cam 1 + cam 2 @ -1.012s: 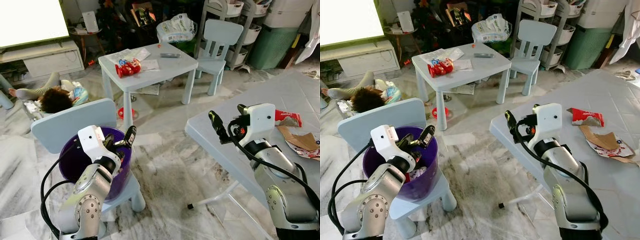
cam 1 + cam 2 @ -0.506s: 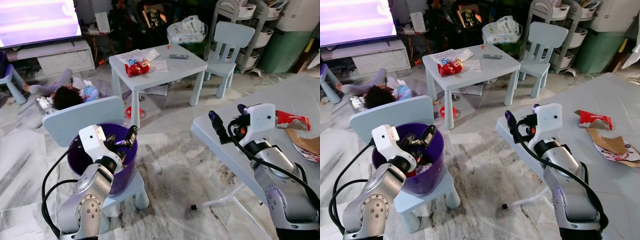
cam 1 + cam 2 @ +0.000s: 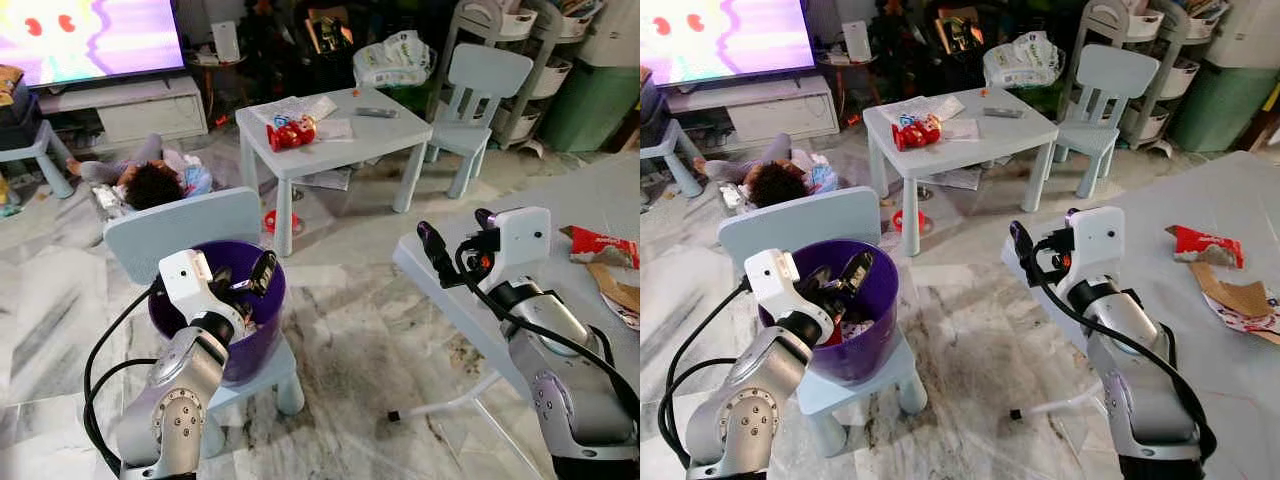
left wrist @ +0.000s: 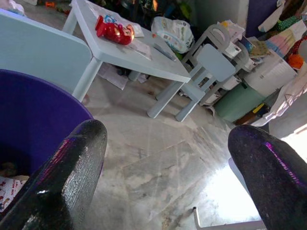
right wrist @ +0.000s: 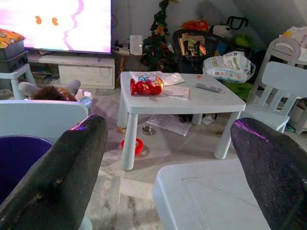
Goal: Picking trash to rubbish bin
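My right gripper [image 3: 432, 243] is spread and empty, and the red wrapper [image 3: 598, 244] lies off to its right, nearer than my left.

**Lived-in family living room, kids' area**

I'm in a home. Big TV [image 3: 95, 38] showing a cartoon on a low white stand [image 3: 125, 105]. Marble-tile floor [image 3: 350, 330]. Pale blue child-size table [image 3: 335, 125] with a red toy [image 3: 290, 132], papers and a remote on it, matching small chairs [image 3: 480, 85]. Person lying on the floor [image 3: 150, 180] near the TV. Cluttered back wall: small Christmas tree [image 5: 156, 28], plastic bags [image 3: 395, 58], storage rack with bins [image 3: 500, 40], green tub [image 3: 590, 100].
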